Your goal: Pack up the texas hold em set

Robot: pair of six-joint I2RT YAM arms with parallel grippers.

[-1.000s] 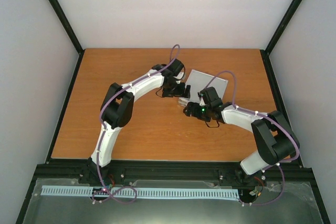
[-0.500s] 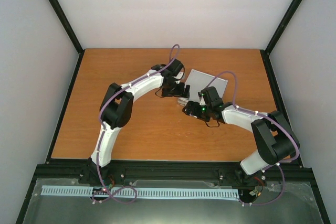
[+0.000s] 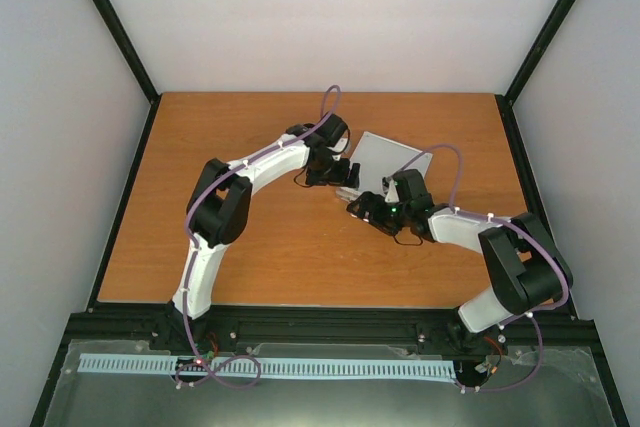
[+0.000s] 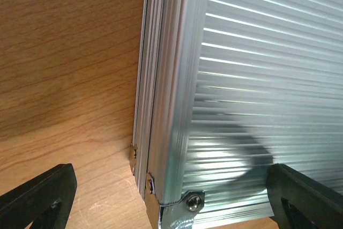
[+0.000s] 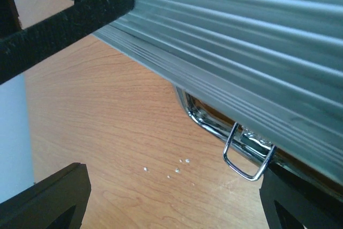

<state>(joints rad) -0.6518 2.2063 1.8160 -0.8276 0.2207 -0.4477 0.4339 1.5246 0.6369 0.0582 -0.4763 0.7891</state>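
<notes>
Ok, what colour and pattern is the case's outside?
The case is ribbed silver metal; the left wrist view shows it best.

No legible text or labels (any view)

Case: small silver ribbed-metal case (image 3: pixel 393 159) lies flat on the brown wooden table (image 3: pixel 250 247), right of centre, in the far half.
Clasp: chrome wire loop (image 5: pixel 244 156) hangs from the case's near edge, above the table.
Left gripper: black left gripper (image 3: pixel 338 175) straddles the case's left corner.
Right gripper: black right gripper (image 3: pixel 360 209) sits at the case's near edge, near and right of the left gripper.
</notes>
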